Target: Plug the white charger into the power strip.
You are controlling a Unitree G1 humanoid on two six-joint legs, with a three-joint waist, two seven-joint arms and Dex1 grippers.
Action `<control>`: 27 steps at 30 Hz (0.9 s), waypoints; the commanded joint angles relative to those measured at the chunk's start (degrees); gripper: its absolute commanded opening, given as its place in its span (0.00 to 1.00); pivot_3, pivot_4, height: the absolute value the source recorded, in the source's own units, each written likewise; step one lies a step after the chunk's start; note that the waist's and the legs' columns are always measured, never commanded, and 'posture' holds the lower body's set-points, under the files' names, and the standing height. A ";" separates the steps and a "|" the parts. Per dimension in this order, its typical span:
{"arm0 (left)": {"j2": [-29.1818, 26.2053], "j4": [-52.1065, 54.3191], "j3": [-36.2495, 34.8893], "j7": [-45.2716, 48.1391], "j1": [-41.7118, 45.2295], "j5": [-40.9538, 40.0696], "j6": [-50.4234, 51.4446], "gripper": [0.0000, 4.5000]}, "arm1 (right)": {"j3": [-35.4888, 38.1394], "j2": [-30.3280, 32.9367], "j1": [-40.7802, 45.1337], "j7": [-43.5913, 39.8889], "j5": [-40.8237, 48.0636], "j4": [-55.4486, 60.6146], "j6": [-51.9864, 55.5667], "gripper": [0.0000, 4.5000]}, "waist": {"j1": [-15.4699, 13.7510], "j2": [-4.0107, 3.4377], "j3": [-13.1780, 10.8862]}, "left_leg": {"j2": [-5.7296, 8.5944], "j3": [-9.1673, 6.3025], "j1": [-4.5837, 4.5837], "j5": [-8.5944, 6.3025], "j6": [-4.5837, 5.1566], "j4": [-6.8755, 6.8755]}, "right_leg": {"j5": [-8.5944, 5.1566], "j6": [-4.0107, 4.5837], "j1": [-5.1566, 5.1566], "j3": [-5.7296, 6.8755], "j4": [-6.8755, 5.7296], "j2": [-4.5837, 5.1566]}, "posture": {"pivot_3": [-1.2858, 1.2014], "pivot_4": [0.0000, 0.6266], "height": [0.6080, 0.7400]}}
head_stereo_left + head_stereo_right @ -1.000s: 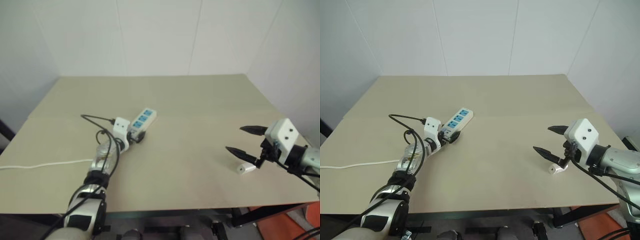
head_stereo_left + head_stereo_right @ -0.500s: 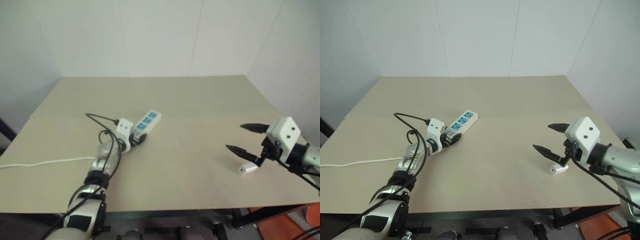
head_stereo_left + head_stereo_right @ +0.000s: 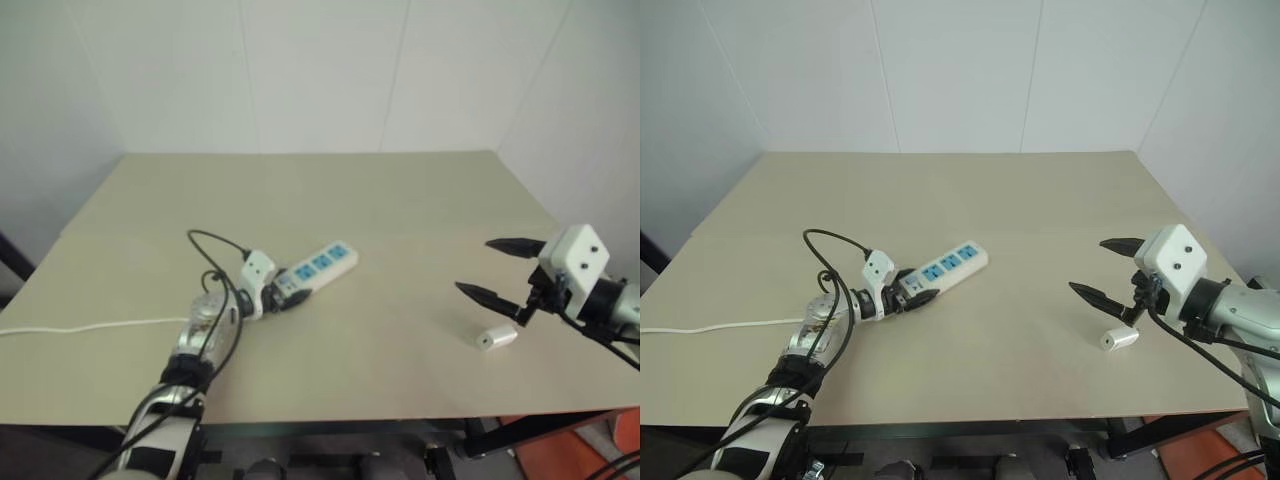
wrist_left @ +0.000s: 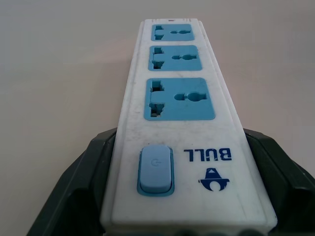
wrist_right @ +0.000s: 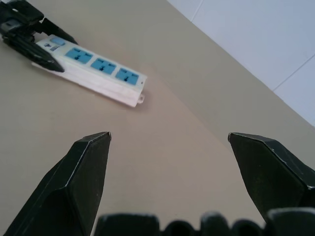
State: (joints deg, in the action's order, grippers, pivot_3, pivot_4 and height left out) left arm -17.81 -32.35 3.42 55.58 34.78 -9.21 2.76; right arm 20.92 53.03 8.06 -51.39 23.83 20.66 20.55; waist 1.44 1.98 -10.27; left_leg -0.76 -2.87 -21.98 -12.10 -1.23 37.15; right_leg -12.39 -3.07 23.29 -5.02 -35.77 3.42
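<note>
My left pincer (image 3: 912, 298) is clamped on the switch end of the long white power strip with blue sockets (image 3: 952, 264). My right pincer (image 3: 1107, 268) hangs spread wide, holding nothing, with the small white rounded charger (image 3: 1119, 339) lying just below it.

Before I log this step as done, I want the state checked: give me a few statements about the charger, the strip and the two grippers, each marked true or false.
1. The left gripper is shut on the power strip at its switch end. True.
2. The white charger sits in a socket. False: it lies on the table, unplugged.
3. The right gripper is open. True.
4. The right gripper holds the charger. False: it hovers above it, holding nothing.
</note>
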 commanded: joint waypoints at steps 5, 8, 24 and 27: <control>-2.41 10.52 5.48 15.61 -2.46 -4.08 3.35 0.74 | 2.28 2.84 1.03 -3.31 0.57 -1.02 -1.74 1.00 | -0.08 0.01 -0.01 | -0.01 0.01 -0.07 0.00 0.00 0.00 | -0.01 0.01 0.09 0.00 -0.01 -0.01 | 0.52 0.24 1.00; -3.93 12.27 7.73 17.57 -2.72 -2.29 2.08 0.74 | 1.60 4.30 2.61 -5.76 0.73 -3.31 -2.60 1.00 | -0.05 0.01 -0.01 | -0.01 0.01 -0.07 0.00 0.00 0.01 | -0.01 0.02 0.09 -0.01 -0.01 -0.01 | 0.52 0.24 1.00; -5.20 16.96 11.11 15.44 -8.05 1.40 -3.59 0.74 | -10.50 17.49 9.86 -19.26 -7.32 -17.06 -5.60 1.00 | -0.27 0.00 -0.02 | -0.03 0.04 -0.09 -0.01 0.02 0.00 | -0.03 0.05 0.15 -0.01 0.01 0.01 | 0.52 0.24 1.00; -4.80 17.29 11.43 15.97 -8.44 0.64 -3.11 0.74 | -12.96 19.57 11.17 -25.32 -7.18 -18.29 -8.21 1.00 | -0.25 -0.01 -0.02 | -0.04 0.04 -0.10 -0.01 0.03 0.00 | -0.03 0.05 0.17 0.00 0.01 0.01 | 0.52 0.24 1.00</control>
State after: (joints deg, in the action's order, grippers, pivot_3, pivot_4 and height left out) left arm -23.01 -16.65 13.35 70.78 26.81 -8.19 -0.77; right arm 7.98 71.05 17.70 -73.35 16.47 2.51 14.77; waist 1.19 1.96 -10.29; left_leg -0.80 -2.82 -22.08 -12.11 -1.20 37.15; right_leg -12.43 -3.02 23.46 -5.02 -35.77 3.43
